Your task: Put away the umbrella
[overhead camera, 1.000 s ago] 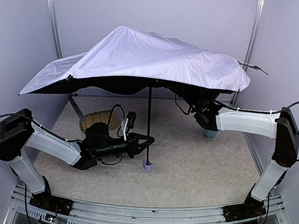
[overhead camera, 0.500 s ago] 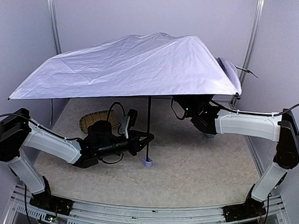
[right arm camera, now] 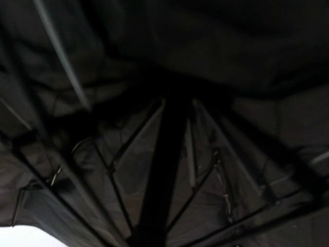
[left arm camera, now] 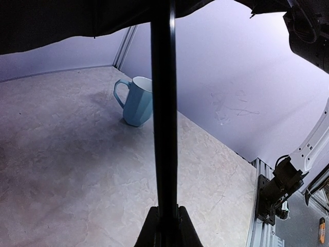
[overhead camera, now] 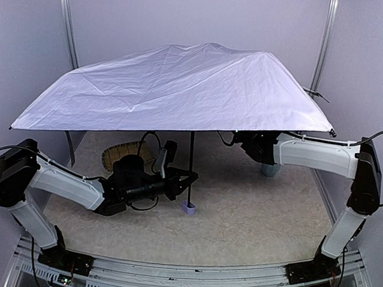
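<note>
Open pale lavender-white fabric umbrella (overhead camera: 175, 85) upright on beige worktop (overhead camera: 252, 210), left hand (overhead camera: 188, 179) pinching its thin black shaft (left arm camera: 163, 103), right hand (overhead camera: 249, 141) beneath it, grip cannot be told

A pale blue faceted mug (left arm camera: 138, 103) stands upright near the far right corner of the marbled beige tabletop (overhead camera: 252, 213). A woven straw tray (overhead camera: 122, 154) lies toward the far left corner.

my claw (left arm camera: 165, 229) clamped on the black umbrella shaft (left arm camera: 163, 103) at bottom centre, dark canopy (left arm camera: 61, 20) across the top, blue mug (left arm camera: 136, 103) left of shaft
</note>
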Controlling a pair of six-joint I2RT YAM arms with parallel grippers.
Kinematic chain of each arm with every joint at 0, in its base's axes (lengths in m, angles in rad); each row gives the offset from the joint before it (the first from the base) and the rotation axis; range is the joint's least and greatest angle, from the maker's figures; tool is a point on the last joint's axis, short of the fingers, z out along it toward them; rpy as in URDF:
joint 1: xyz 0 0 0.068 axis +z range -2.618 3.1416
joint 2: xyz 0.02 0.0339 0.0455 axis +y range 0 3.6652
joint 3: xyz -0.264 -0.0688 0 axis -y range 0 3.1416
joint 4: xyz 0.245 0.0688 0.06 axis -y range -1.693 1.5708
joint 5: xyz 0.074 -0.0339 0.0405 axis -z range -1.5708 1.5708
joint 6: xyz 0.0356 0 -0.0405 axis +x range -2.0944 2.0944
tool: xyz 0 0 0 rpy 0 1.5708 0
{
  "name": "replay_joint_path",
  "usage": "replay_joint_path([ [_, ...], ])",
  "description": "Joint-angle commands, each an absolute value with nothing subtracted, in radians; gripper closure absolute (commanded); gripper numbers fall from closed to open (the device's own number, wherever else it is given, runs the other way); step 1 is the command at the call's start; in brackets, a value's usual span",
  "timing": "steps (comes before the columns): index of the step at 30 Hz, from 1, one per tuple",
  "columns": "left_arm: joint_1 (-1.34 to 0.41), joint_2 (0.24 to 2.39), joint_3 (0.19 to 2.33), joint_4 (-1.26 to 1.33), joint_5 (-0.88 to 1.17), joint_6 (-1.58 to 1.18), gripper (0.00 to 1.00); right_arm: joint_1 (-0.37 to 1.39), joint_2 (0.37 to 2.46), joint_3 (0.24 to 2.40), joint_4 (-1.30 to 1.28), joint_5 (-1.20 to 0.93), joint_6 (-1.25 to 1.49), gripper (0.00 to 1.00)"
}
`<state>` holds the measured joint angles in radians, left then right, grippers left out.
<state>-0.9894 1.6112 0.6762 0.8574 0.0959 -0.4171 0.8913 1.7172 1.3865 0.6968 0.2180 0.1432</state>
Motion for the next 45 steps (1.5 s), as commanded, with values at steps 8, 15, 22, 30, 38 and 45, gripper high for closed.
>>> replay_joint_path([
  [8,-0.997,1.602,0.716,0.938,0.084,-0.356,1.00,0.899,1.775,1.463,0.639,0.229,0.148,0.70],
  [15,-0.996,1.607,0.682,0.963,0.063,-0.326,1.00,0.898,1.741,1.449,0.639,0.232,0.128,0.84],
  [22,-0.994,1.615,0.658,0.978,0.041,-0.269,1.00,0.898,1.689,1.388,0.619,0.118,0.115,1.00],
  [30,-0.991,1.576,0.639,0.940,0.027,-0.215,1.00,0.889,1.623,1.355,0.649,0.020,0.166,0.69],
  [38,-1.002,1.558,0.617,1.015,-0.026,-0.265,1.00,0.887,1.642,1.354,0.662,0.054,0.239,0.55],
  [45,-1.014,1.559,0.670,0.969,-0.042,-0.268,1.00,0.893,1.666,1.356,0.608,0.135,0.233,0.54],
])
